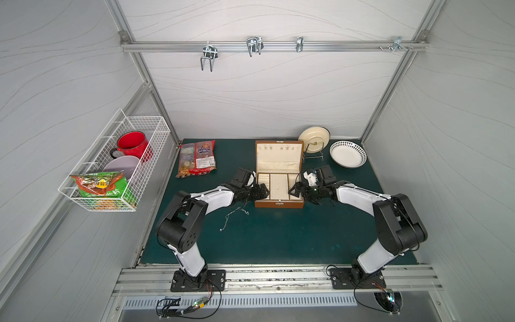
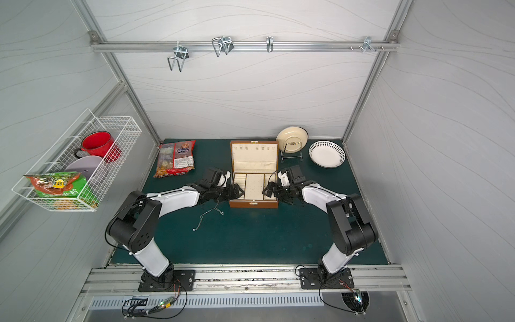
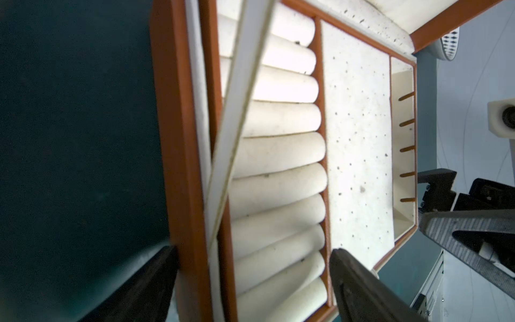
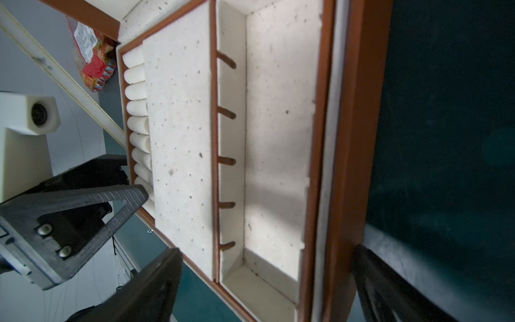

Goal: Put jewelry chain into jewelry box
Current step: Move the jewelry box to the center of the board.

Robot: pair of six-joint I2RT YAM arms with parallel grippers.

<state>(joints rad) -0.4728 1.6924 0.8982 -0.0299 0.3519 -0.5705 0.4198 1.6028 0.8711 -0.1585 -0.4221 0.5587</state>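
Green desk [image 1: 278, 245] is shown bearing an open box [image 1: 279, 204] with ring rolls [image 3: 278, 150] and compartments [image 4: 276, 139]. Left end effector [image 1: 261, 191] and right end effector [image 1: 296, 190] are spread wide at its sides. Chain [image 1: 231, 213] is seen on the desk nearby. Mug [image 1: 132, 145], bowl [image 1: 122, 166] and snack bag [image 1: 97, 184] are held in a basket [image 1: 142, 117].

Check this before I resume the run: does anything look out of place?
The thin silver jewelry chain lies crumpled on the dark green mat, outside the open brown wooden jewelry box where it belongs.
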